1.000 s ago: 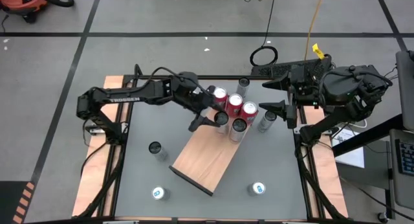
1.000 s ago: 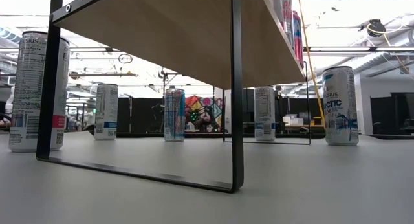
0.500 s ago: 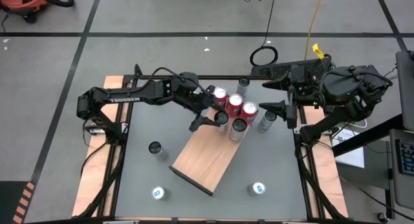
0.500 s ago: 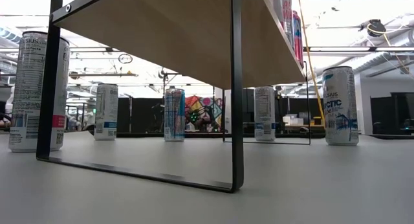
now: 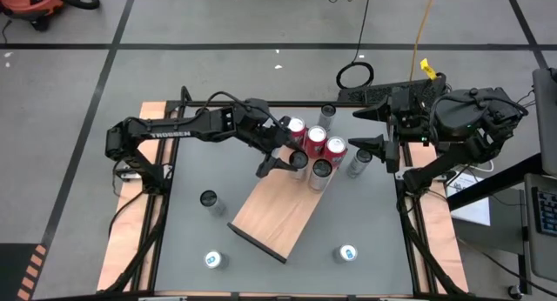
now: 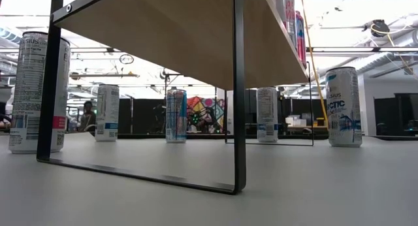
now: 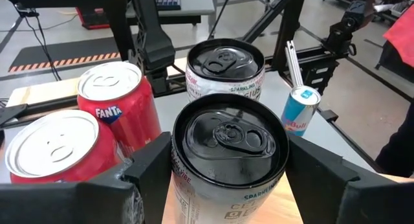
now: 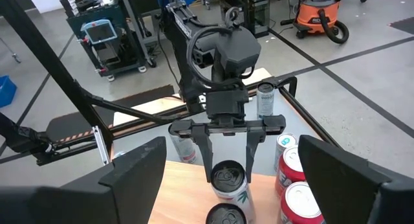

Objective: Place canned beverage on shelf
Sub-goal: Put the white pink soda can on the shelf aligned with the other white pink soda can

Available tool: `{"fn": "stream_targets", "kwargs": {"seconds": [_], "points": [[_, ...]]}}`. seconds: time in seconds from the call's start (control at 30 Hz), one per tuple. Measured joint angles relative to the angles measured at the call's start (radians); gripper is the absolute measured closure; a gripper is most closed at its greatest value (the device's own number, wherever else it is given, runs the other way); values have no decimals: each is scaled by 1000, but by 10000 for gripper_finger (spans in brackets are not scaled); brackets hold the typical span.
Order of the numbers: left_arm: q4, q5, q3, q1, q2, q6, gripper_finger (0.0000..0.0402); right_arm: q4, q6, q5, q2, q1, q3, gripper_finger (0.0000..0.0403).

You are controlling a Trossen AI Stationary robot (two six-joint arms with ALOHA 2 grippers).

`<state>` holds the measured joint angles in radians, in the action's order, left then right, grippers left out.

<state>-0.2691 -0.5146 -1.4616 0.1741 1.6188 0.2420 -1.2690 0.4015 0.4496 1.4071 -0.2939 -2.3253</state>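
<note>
Between the left gripper's (image 7: 226,175) spread fingers stands a black-topped can (image 7: 229,146), upright on the shelf's (image 5: 274,210) far end, axis vertical; whether the pads touch it, I cannot tell. Beside it cluster red Fanta cans (image 7: 116,98). Off right, the right gripper (image 5: 376,147) waits open, empty, over the grey table (image 5: 365,214).

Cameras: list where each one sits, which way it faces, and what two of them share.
High: overhead, facing straight down on the table; both arms, the left gripper and the right gripper show.
Low: at tabletop height, looking level under the shelf; no robot part shows.
Left wrist: on the left arm, looking past its fingers, part open around a can.
Right wrist: on the right arm, facing the left arm past its own open fingers.
Shared: both wrist views show that can.
</note>
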Motion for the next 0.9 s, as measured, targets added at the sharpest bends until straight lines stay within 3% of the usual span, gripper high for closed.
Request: {"fn": "stream_targets", "kwargs": {"seconds": [0.27, 0.63, 0.9], "points": [[-2, 0, 0, 0, 0, 0, 150, 0, -1, 0, 0, 0, 0, 78], [6, 22, -2, 0, -1, 1, 73, 0, -2, 0, 0, 0, 0, 78], [0, 47, -2, 0, -22, -26, 68, -1, -2, 0, 0, 0, 0, 78]]}}
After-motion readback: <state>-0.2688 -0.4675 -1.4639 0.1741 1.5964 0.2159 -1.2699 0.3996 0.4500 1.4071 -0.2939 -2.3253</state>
